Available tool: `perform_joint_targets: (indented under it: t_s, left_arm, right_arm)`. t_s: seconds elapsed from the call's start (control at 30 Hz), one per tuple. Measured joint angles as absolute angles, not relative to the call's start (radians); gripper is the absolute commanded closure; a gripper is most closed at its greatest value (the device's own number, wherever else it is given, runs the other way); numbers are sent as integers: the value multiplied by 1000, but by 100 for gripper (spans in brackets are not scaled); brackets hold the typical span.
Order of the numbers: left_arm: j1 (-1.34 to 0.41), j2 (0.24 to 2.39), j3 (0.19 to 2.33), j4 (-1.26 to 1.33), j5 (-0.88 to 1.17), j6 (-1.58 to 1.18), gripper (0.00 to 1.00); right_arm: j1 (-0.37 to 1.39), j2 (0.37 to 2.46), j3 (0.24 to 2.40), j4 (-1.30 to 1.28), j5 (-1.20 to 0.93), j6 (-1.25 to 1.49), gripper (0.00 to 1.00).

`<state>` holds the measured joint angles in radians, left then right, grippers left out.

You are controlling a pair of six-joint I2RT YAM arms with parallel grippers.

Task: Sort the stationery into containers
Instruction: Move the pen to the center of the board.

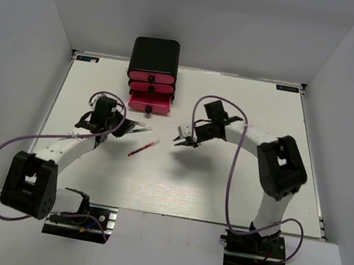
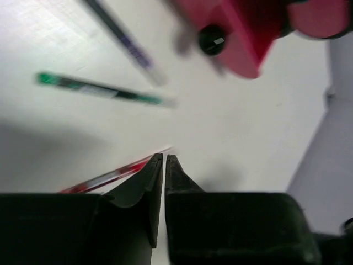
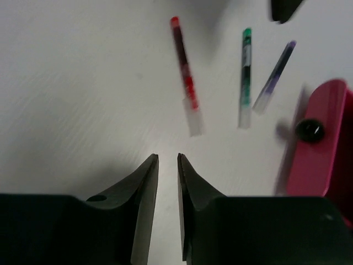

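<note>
Pick-up step: red pen [image 3: 185, 72], green pen [image 3: 245, 77] and blue pen [image 3: 274, 74] lie on the tabletop [image 1: 236, 183] near the pink drawers [image 1: 150, 90]; the left end effector [image 2: 165, 160] is together and empty, and the right end effector [image 3: 167, 159], slightly apart, must straddle one.

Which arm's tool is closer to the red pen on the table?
Left. The left tool sits right beside the red pen; the right tool is farther, with the pen lying ahead of it.

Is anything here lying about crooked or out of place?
Yes. A red pen, a green pen and a purple-black pen lie loose on the table at different angles, none in a drawer. The bottom pink drawer stands pulled out from its black box.
</note>
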<state>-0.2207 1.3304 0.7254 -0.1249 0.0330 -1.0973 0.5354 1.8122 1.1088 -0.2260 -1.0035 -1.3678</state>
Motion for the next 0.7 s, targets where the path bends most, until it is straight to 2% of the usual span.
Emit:
perform_joint_targets:
  t_s: [0.1,0.13,0.17,0.27,0.47,0.7]
  left_arm:
    - [-217,1232,653,-223,17,-1060,66]
    - [-217,1200,627,-249,12,-1054,51]
    - [-216,1166,603,-285,3,-1047,44]
    - [-215,1082,564,-376,-27,-1043,29]
    - [-215,945,562,-518,-98,-1047,26]
    - [-215,841,518,-593,-123,-1066,25]
  right_arm:
    - [600,1959,1324,-368,-1003,-1494,70]
    - [618,1995,1375,-399,-1000,-1523,70]
    - [635,2023,1412,-423,-996,-1549,69]
    - [683,2086,1482,-487,-981,-1605,68]
    - [747,2203,1595,-564,-951,-1636,62]
    - [770,2227,1602,-526,-939,-1566,53]
